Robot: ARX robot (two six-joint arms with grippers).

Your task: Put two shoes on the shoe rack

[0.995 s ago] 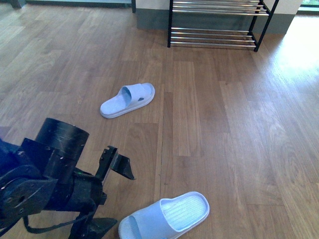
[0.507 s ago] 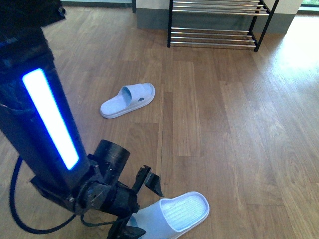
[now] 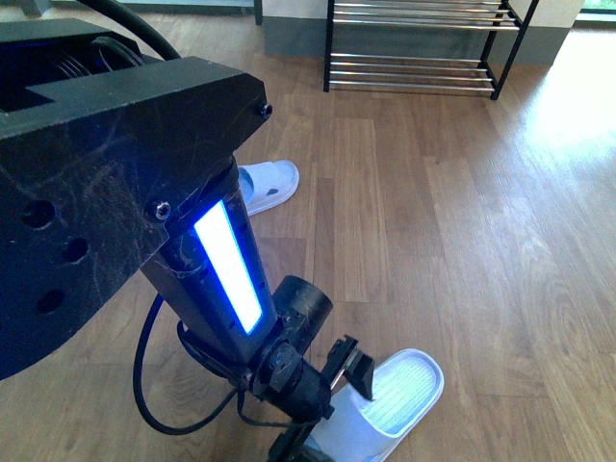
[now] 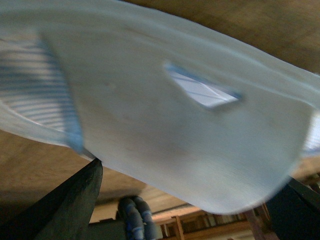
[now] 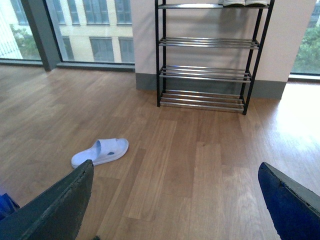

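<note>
The shoes on the floor are two pale blue slide sandals, not sneakers. The near slide [image 3: 409, 385] lies at the bottom of the front view. My left gripper [image 3: 322, 409] is open at its strap end, one finger [image 3: 351, 366] above it. In the left wrist view the slide [image 4: 150, 115] fills the frame between the open fingers [image 4: 65, 210]. The far slide [image 3: 269, 183] lies mid-floor, partly behind my left arm, and shows in the right wrist view [image 5: 100, 152]. The shoe rack [image 3: 414, 72] stands at the far wall. My right gripper [image 5: 175, 215] is open and empty above bare floor.
My left arm [image 3: 115, 173] with its blue light strip blocks the left half of the front view. The rack [image 5: 207, 70] has four chrome tiers; white soles [image 5: 245, 3] show on its top tier. Windows run along the far wall.
My left arm has swung forward and to the right, bringing its open gripper down onto the near slide. The near slide has shifted a little to the right.
</note>
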